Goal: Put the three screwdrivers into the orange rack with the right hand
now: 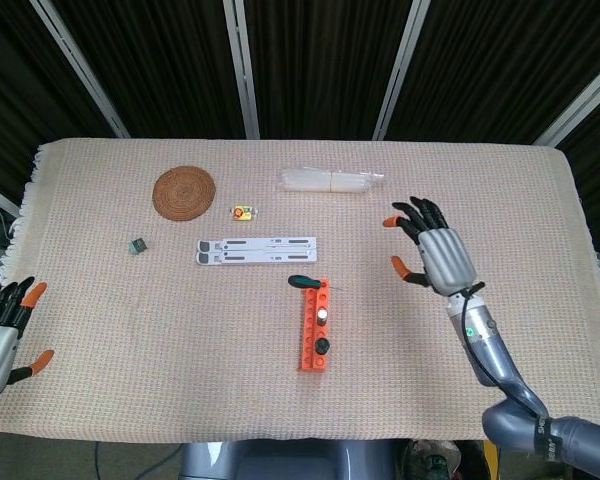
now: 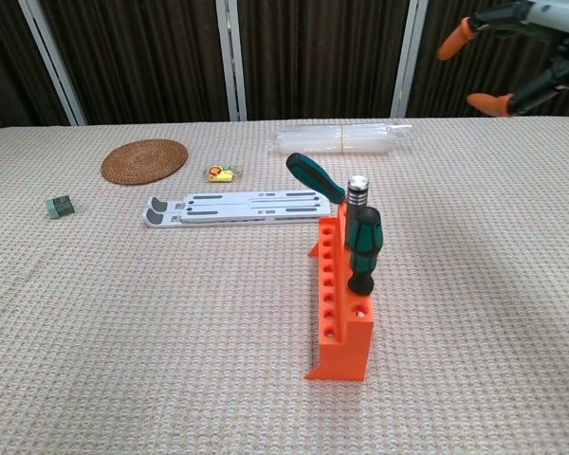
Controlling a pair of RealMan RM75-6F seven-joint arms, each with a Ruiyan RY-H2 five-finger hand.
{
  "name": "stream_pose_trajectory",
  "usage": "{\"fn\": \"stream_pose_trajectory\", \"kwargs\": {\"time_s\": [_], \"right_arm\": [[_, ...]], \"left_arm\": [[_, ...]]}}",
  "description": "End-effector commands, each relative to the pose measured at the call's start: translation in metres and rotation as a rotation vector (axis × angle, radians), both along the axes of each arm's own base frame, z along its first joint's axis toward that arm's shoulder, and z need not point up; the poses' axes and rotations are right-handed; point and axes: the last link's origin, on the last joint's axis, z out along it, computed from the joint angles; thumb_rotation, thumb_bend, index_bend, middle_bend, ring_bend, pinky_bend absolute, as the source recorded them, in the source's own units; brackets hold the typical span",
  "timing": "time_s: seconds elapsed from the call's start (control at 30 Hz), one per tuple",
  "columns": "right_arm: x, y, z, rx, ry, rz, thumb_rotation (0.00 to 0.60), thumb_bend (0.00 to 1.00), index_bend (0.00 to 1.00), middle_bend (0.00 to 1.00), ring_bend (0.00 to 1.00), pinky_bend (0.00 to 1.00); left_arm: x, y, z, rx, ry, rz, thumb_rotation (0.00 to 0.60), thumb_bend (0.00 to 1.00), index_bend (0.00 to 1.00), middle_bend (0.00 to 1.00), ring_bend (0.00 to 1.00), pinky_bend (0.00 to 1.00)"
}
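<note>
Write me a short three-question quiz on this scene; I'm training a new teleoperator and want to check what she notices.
1. True or false: the right hand holds a screwdriver.
2. How many green-handled screwdrivers stand in the orange plastic rack? A) one B) two C) three
3. Fill in: the screwdriver at the rack's far end is ____ (upright/tilted).

Key:
1. False; it is open, off to the right of the rack.
2. C; the head view shows three handles along the rack.
3. Tilted; its handle leans to the left in the chest view.
</note>
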Motion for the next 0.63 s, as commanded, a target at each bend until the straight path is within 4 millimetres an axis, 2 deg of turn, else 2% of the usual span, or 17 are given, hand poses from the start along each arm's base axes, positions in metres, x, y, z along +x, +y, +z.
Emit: {"fn": "stream_pose_trajectory", "kwargs": {"time_s": [0.03, 0.17, 0.27, 0.47, 0.63], "right_arm": [[-0.039, 0.021, 0.016, -0.073, 0.177, -0.042, 0.6, 0.36, 0.23, 0.07, 0.0, 0.0], [-0.066, 0.043, 0.028, -0.117, 0.285, -0.098, 0.6, 0.36, 0.17, 0.03, 0.0, 0.0], [-0.092, 0.077, 0.035, -0.124, 0.308, -0.183, 0.6, 0.36, 0.14, 0.0, 0.0, 0.0], [-0.109, 0.105, 0.039, -0.132, 0.308, -0.241, 0.6, 0.36, 0.09, 0.0, 0.0, 0.0], [-0.123, 0.136, 0.037, -0.164, 0.287, -0.308, 0.6, 0.36, 0.09, 0.0, 0.0, 0.0]], "left_arm": [[0.002, 0.003, -0.003, 0.001, 0.009, -0.002, 0.6, 0.21, 0.0, 0.0, 0.0, 0.0], [0.004, 0.006, -0.005, 0.018, 0.033, -0.007, 0.6, 0.21, 0.0, 0.0, 0.0, 0.0], [0.005, 0.003, -0.007, 0.049, 0.045, -0.016, 0.6, 0.21, 0.0, 0.0, 0.0, 0.0], [0.002, -0.003, -0.008, 0.058, 0.049, -0.006, 0.6, 0.21, 0.0, 0.0, 0.0, 0.0], [-0.001, -0.011, -0.012, 0.061, 0.051, 0.012, 0.6, 0.21, 0.0, 0.0, 0.0, 0.0]]}}
